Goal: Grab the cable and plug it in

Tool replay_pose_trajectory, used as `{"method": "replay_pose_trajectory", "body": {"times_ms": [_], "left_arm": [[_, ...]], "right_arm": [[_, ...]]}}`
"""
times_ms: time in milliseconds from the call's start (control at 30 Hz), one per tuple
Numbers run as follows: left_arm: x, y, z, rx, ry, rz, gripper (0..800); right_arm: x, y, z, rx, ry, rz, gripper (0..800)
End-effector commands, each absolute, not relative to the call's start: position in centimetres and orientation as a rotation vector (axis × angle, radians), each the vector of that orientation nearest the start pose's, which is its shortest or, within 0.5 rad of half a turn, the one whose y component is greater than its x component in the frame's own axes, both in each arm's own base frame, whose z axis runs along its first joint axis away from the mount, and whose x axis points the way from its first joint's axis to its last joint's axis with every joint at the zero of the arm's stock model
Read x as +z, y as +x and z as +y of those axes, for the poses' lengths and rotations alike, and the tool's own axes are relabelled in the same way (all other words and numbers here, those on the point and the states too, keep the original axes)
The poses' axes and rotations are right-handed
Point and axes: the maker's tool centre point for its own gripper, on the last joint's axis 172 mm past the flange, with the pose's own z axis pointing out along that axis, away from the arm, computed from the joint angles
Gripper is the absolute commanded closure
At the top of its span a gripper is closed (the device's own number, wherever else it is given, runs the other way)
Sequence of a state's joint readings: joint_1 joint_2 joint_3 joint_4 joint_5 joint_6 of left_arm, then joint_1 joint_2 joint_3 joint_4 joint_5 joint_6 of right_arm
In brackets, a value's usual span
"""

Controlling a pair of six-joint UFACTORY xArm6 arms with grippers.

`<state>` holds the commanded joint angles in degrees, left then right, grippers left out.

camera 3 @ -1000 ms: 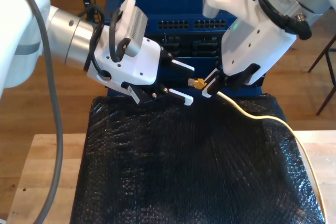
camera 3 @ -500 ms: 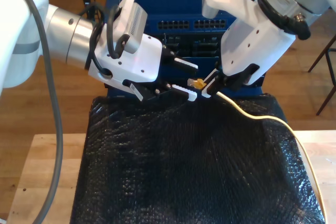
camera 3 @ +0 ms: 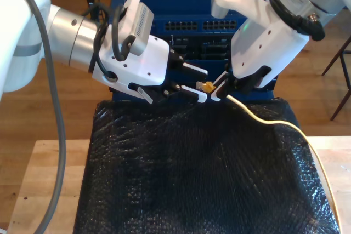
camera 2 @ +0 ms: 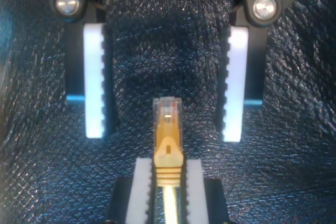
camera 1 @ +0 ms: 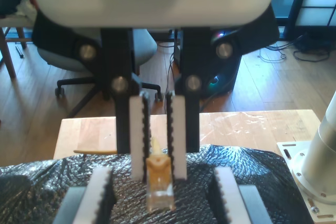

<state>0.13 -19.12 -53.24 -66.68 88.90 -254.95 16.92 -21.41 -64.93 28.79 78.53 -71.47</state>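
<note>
The cable (camera 3: 274, 121) is thin and pale yellow and runs across the black mat from the exterior view's right. My second gripper (camera 3: 218, 89), on the arm at the exterior view's right, is shut on it just behind the yellowish clear plug (camera 3: 207, 86). The plug (camera 2: 168, 124) sticks out past its pads (camera 2: 143, 182). Facing it, my first gripper (camera 3: 202, 85), on the arm at the exterior view's left, is open. Its pads (camera 1: 100, 198) stand on either side of the plug (camera 1: 159, 187) without touching it.
A blue rack unit (camera 3: 203, 26) with rows of ports stands just behind the two grippers. A black textured mat (camera 3: 192, 179) covers the wooden table (camera 3: 49, 179). An office chair (camera 1: 105, 56) stands beyond the table, and an arm base (camera 1: 315, 171) stands on the table.
My first gripper has moved toward the exterior view's right, so its open fingers now bracket the plug. My second gripper has held still with the cable.
</note>
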Motion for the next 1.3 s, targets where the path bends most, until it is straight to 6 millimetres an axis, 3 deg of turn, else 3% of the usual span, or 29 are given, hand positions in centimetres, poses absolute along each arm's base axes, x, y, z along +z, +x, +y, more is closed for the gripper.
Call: {"method": "replay_pose_trajectory", "body": {"times_ms": [533,1300], "left_arm": [[39.28,35.23,-24.45,0.89,1.441,-1.498,506],[39.38,35.15,-24.45,0.893,1.441,-1.5,566]], "right_arm": [[38.15,35.36,23.3,-0.483,-2.012,-1.827,796],[38.18,35.31,23.42,-0.484,-2.008,-1.826,796]]}}
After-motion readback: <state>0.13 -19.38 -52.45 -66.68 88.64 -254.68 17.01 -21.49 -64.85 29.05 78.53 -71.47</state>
